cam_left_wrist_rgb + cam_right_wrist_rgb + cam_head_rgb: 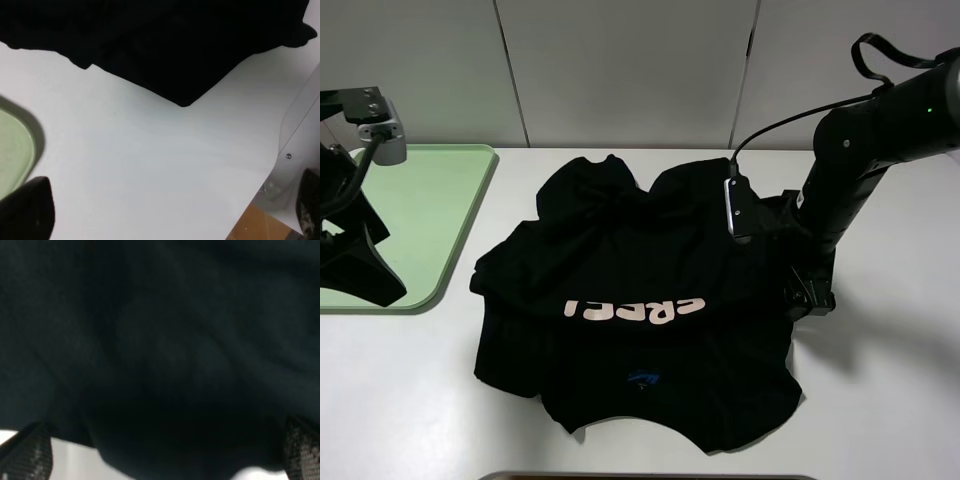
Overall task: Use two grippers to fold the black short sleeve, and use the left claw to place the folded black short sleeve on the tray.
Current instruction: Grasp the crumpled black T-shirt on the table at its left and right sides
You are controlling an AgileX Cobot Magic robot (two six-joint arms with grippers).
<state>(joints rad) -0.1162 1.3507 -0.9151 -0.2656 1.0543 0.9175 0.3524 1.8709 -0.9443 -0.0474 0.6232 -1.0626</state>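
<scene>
The black short sleeve (640,250) lies crumpled in the middle of the white table, with pale letters (635,308) upside down across it and a small blue label (642,378) near its front. The light-green tray (440,200) sits at the left. My left gripper (360,265) hangs over the tray's near part, clear of the shirt. In the left wrist view the left gripper (167,210) is open over bare table, with the shirt's edge (180,60) beyond it. My right gripper (810,290) sits low at the shirt's right edge. In the right wrist view it (165,455) is open, with black cloth (160,340) filling the picture.
Grey-white wall panels (620,70) stand behind the white table (880,400). In the left wrist view the table's edge (260,190) shows, with brown floor (250,227) beyond it. A dark object (640,476) shows at the table's front edge. A black cable (780,130) loops off the right arm.
</scene>
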